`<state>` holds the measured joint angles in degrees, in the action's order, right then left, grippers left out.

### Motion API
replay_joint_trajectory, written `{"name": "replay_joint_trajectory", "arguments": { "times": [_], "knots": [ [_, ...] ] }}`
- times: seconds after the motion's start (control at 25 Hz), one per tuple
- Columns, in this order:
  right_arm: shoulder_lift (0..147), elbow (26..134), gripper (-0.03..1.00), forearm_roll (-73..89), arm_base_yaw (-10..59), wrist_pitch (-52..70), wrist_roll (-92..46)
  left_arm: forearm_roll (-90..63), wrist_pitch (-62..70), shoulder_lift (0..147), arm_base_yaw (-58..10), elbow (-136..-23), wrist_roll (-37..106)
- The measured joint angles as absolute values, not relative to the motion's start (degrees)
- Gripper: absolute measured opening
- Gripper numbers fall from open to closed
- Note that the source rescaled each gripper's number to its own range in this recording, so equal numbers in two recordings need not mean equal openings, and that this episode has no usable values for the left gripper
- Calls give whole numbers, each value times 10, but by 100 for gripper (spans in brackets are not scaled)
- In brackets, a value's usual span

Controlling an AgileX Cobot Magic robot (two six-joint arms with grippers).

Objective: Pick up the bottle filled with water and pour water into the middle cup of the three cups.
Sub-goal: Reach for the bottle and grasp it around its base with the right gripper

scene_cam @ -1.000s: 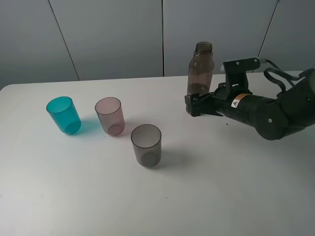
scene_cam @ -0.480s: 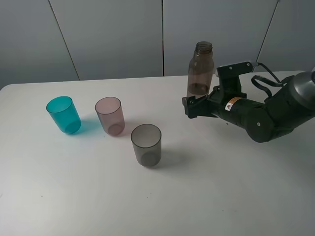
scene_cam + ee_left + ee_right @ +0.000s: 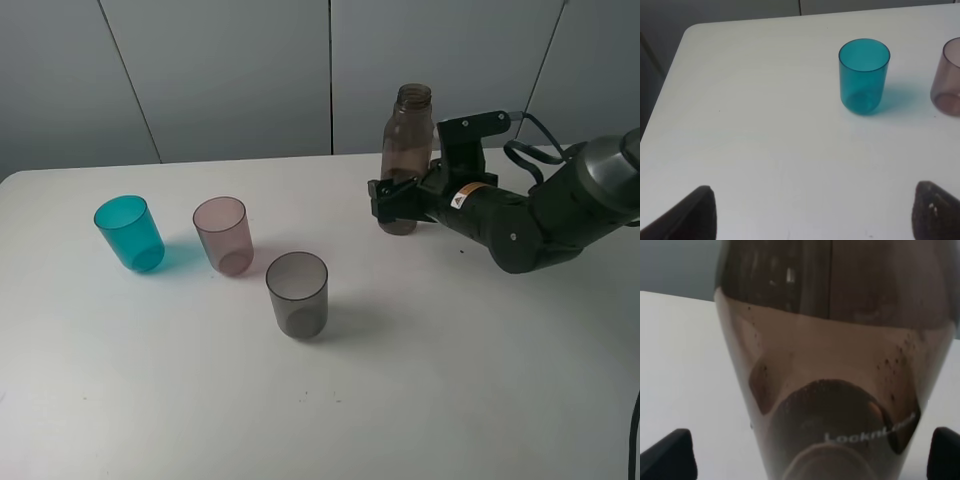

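The smoky brown bottle stands upright at the back of the white table, with water in its lower part. It fills the right wrist view. My right gripper is open, with one finger on each side of the bottle's base and a small gap to it. The three cups stand to the left: teal cup, pinkish-mauve middle cup, smoky-grey cup. My left gripper is open and empty above the table's left part; it is out of the high view.
Grey wall panels rise behind the table's back edge. The table's left edge and rounded corner show in the left wrist view. The right arm's body and cables lie over the table's right back part.
My right gripper has moved left and toward the back, so its open fingers now straddle the bottle's base. The bottle and the cups have not moved.
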<state>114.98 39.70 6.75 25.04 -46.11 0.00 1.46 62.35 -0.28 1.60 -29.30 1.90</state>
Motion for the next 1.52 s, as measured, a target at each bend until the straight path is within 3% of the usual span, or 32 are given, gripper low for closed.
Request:
{"name": "replay_joint_trajectory", "arguments": {
  "times": [0.36, 0.88, 1.52],
  "knots": [
    [1193, 419, 100, 72, 250, -474, 6, 15, 623, -3, 16, -293, 19],
    [1237, 424, 100, 83, 250, -599, 9, 15, 623, -3, 16, -293, 19],
    [1248, 451, 100, 90, 247, -609, 6, 15, 623, -3, 16, -293, 19]
  ]
}}
